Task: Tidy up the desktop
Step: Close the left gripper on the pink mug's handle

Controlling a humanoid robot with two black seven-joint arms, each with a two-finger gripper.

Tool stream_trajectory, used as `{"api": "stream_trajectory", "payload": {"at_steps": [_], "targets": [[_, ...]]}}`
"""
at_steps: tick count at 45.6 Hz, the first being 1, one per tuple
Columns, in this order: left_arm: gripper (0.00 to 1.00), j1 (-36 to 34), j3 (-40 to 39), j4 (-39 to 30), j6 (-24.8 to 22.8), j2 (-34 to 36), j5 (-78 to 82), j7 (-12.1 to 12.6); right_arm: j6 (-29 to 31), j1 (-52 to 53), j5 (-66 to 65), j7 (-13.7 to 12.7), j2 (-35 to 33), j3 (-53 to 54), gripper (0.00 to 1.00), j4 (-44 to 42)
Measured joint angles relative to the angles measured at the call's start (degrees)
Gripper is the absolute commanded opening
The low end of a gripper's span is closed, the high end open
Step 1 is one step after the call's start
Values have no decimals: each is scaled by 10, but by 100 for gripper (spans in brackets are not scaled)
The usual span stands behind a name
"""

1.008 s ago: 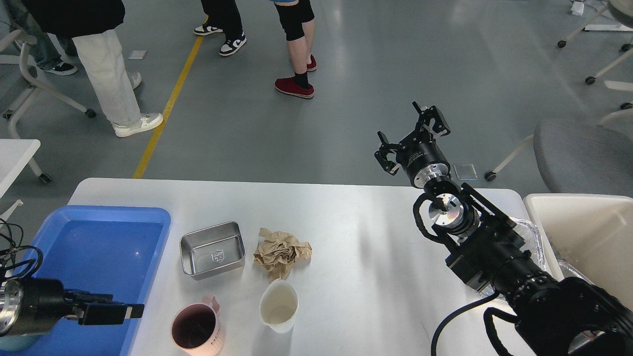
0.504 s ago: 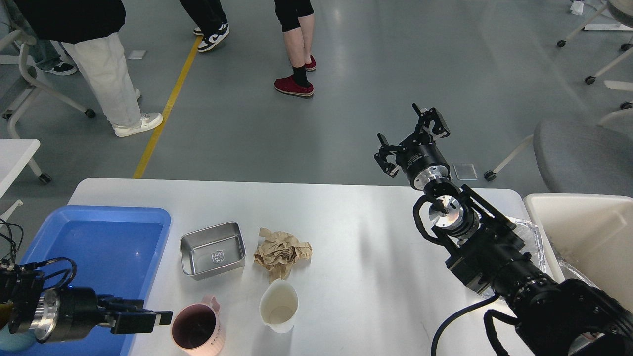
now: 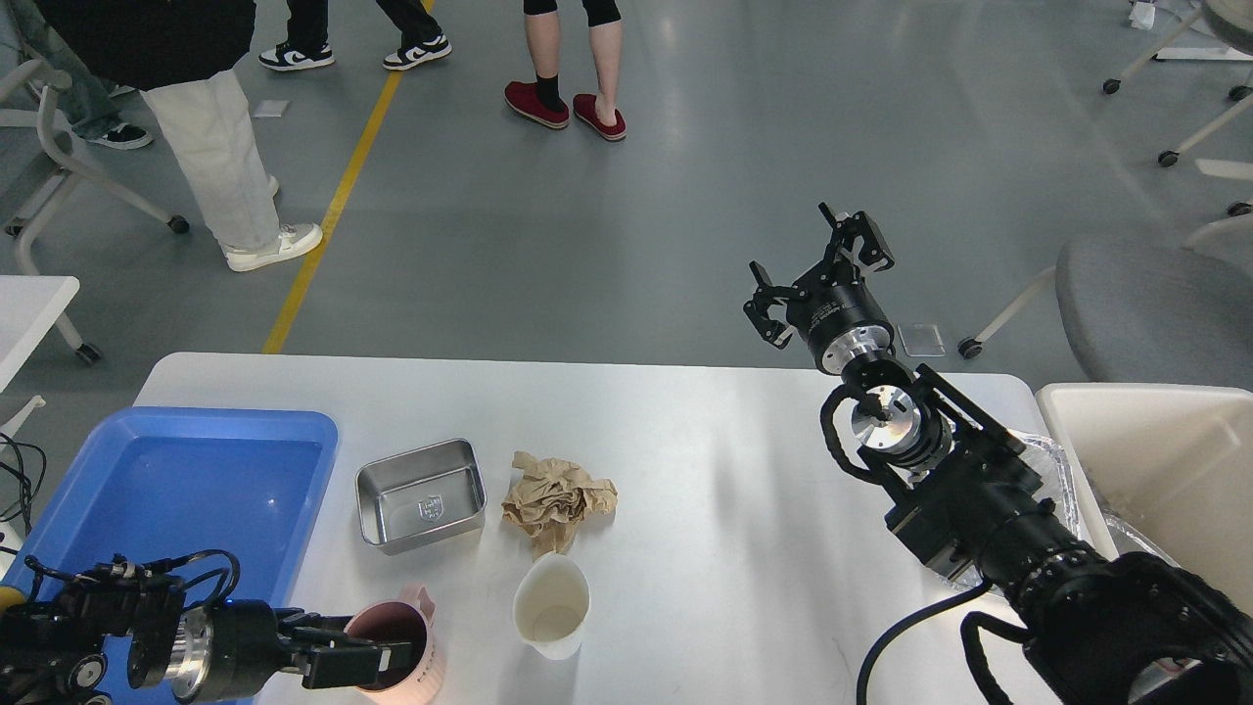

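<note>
Head view: our left claw sits low at the pink mug, its fingers over the mug's rim; we cannot tell whether they grip it. Our right claw is held up beyond the table's far edge, fingers spread, holding nothing. The table fills the lower view, carrying a steel tin, crumpled paper and a white cup. The mug looks stiff, smooth and breakable; we judge the rim or handle the best hold.

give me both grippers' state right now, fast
Left gripper: at the rim of the pink ceramic mug; whether it grips cannot be told.
Right gripper: open, empty, raised past the table's far edge.
</note>
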Motion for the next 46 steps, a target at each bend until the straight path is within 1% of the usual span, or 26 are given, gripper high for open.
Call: {"api": "stream_trajectory", "payload": {"at_steps": [7,15,20,23,27,35,42,46], "targets": [[85,3,-6,5,3,-6,0,-1,1,1,0,0,-4,0,100,0],[82,2,-6,6,3,0,1,-2,1,1,0,-1,-5,0,100,1],[72,1,-6,5,4,8,2,-3,1,1,0,-1,-5,0,100,1],[70,1,-5,5,4,14,3,-4,1,2,0,-1,-5,0,100,2],[63,1,-4,5,4,18,4,-5,1,2,0,-1,-6,0,100,2],[61,1,-3,5,4,21,8,-5,0,4,0,-1,-8,0,100,4],[47,0,-4,5,4,20,8,-5,0,6,0,-1,-11,0,100,5],[36,0,-3,5,3,19,9,-5,0,6,0,-1,-14,0,100,5]]}}
